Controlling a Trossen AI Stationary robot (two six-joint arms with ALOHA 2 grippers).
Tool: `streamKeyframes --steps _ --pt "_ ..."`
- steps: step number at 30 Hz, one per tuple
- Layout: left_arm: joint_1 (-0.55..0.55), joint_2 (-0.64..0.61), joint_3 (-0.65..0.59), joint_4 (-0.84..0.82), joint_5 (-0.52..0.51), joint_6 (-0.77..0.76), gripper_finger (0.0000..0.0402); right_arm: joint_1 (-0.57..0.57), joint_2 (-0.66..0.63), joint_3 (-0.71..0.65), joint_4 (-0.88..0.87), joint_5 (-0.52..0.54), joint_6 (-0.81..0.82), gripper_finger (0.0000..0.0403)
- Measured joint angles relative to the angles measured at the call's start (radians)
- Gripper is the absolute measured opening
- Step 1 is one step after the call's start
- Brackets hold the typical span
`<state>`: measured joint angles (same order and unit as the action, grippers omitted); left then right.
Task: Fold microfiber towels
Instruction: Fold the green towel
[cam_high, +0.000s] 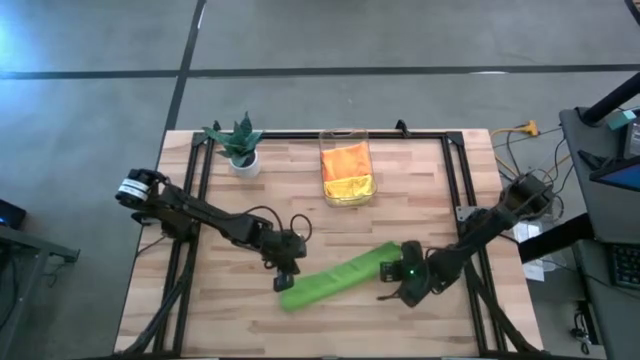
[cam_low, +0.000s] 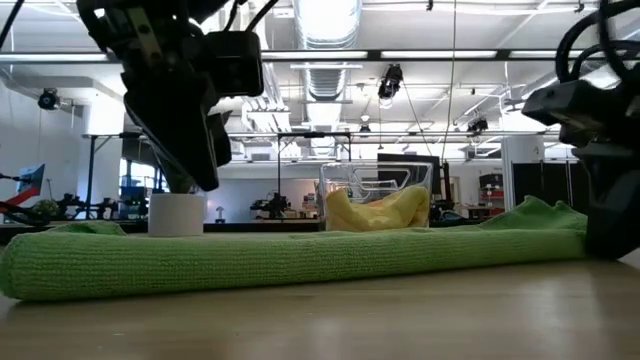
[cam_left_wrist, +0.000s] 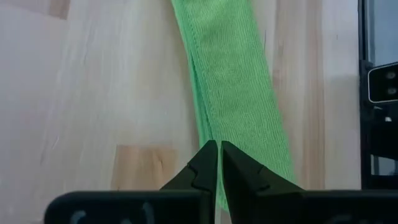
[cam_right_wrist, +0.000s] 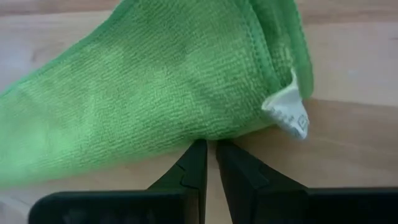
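A lime green towel (cam_high: 340, 275), folded into a long narrow strip, lies slantwise on the wooden table near its front. My left gripper (cam_left_wrist: 219, 144) is shut and hangs above the strip's left end (cam_high: 290, 296), clear of it in the low view (cam_low: 195, 150). My right gripper (cam_right_wrist: 211, 144) is at the strip's right end, where a white tag (cam_right_wrist: 287, 112) sticks out, with its fingers nearly together on the cloth's edge. An orange towel (cam_high: 345, 158) and a yellow towel (cam_high: 350, 188) lie in the clear bin. My right gripper pinches the green towel's edge (cam_right_wrist: 205, 135) at the strip's right end, beside the white tag, only at the very fingertips. The fingers come down slanting from the table's right far side. The towel lies on the table, its right end slightly humped (cam_low: 535, 212).
The clear bin (cam_high: 347, 134) stands at the table's far middle. A small potted plant (cam_high: 240, 145) stands at the far left. A black frame rail (cam_high: 460, 190) runs along the table's sides. Bare wood lies in front of the strip.
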<state>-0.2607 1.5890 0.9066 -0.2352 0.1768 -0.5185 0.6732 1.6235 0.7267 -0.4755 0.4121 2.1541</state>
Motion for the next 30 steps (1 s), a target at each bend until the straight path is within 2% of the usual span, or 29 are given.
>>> streamKeyframes --steps 8,13,16,19,22,25,30 --pt "-0.001 -0.009 -0.002 0.002 0.0 -0.052 0.0006 -0.184 0.0 -0.016 -0.004 0.011 -0.24 0.0037" --pt "-0.001 -0.013 -0.002 0.0 0.0 -0.052 0.0006 -0.268 0.002 -0.016 -0.03 0.178 -0.175 0.0038" --pt "-0.001 -0.013 -0.002 0.0 0.001 -0.053 0.0006 -0.3 -0.048 -0.006 -0.023 0.168 -0.226 0.0038" --pt "-0.001 -0.013 -0.002 0.0 0.001 -0.053 0.0006 -0.285 -0.106 0.006 -0.02 0.179 -0.256 0.0038" --pt "-0.001 -0.013 -0.001 0.002 0.001 -0.053 0.0006 -0.246 -0.171 0.008 -0.034 0.255 -0.13 0.0042" --pt "0.0 -0.014 -0.001 0.022 0.001 -0.052 0.0006 -0.223 -0.206 -0.018 -0.051 0.266 -0.013 0.006" --pt "0.02 -0.014 0.005 0.12 0.0 -0.032 0.0006 -0.22 -0.214 -0.058 -0.008 0.213 0.024 0.0133"
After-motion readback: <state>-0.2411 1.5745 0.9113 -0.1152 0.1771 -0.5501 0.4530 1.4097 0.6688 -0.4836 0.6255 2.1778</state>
